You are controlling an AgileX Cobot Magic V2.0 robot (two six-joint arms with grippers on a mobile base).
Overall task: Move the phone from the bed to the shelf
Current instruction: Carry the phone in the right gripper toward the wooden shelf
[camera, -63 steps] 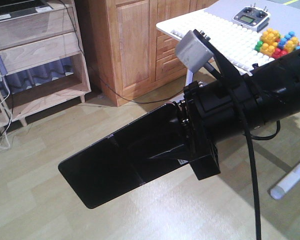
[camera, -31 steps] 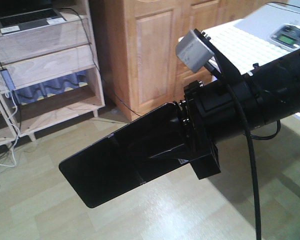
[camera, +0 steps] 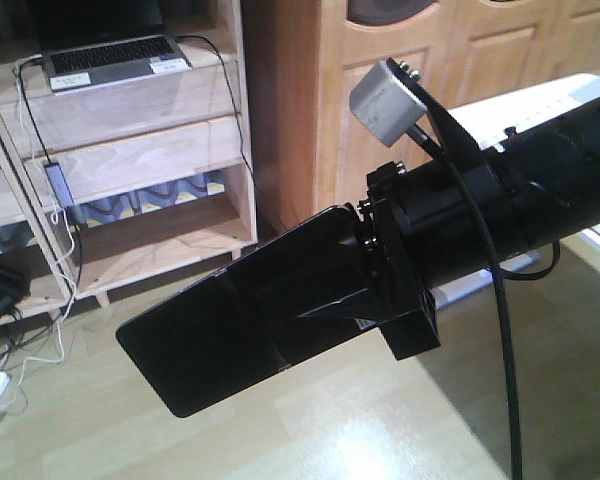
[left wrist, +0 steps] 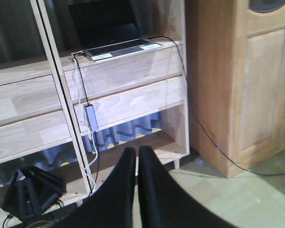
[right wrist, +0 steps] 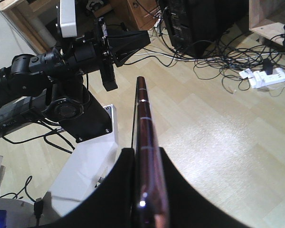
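Mid-frame, right gripper clamped the phone, seemingly mid-carry; left gripper closed, empty; next called for reaching the shelf.

At far left, the light wood shelf bears an open grey laptop on its top board.

Lived-in home room: wood shelf, cupboard, laptop.

Laptop on shelf (cupboard right)
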